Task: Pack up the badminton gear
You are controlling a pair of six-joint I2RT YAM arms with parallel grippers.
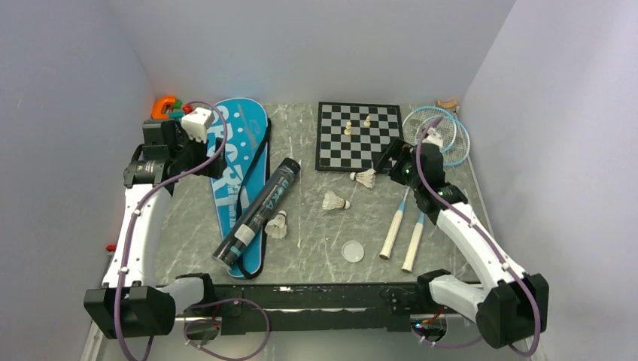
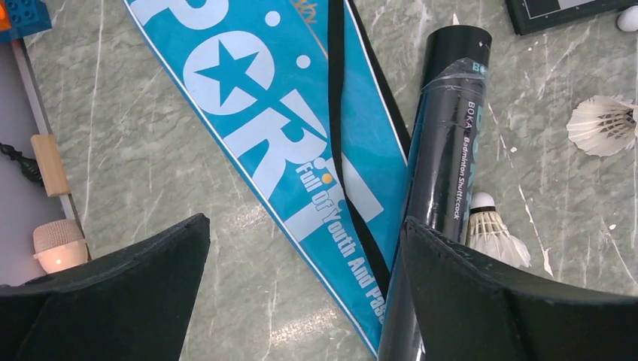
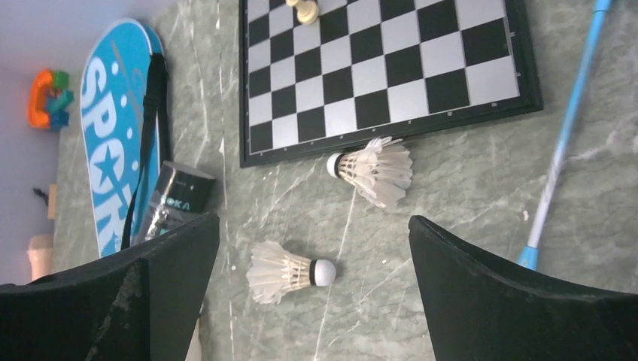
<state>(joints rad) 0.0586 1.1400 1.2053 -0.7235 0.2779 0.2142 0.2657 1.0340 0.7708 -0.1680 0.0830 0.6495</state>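
Note:
The blue "SPORT" bag [image 1: 241,180] lies flat at the left, with the long black tube [image 1: 259,210] slanting across its right edge. Three white shuttlecocks lie loose: one by the chessboard [image 1: 364,178], one mid-table [image 1: 335,201], one beside the tube [image 1: 277,224]. Two light-blue rackets [image 1: 440,131] lie at the right, handles [image 1: 391,237] toward me. My left gripper [image 2: 305,248] is open and empty, high above the bag [image 2: 248,98] and tube [image 2: 444,150]. My right gripper [image 3: 312,241] is open and empty above the chessboard's front right corner.
A black-and-white chessboard [image 1: 357,135] with a few pieces lies at the back centre. An orange clamp tool [image 1: 164,107] sits in the back left corner. A small clear round lid [image 1: 352,251] lies near the front. Walls close in on three sides.

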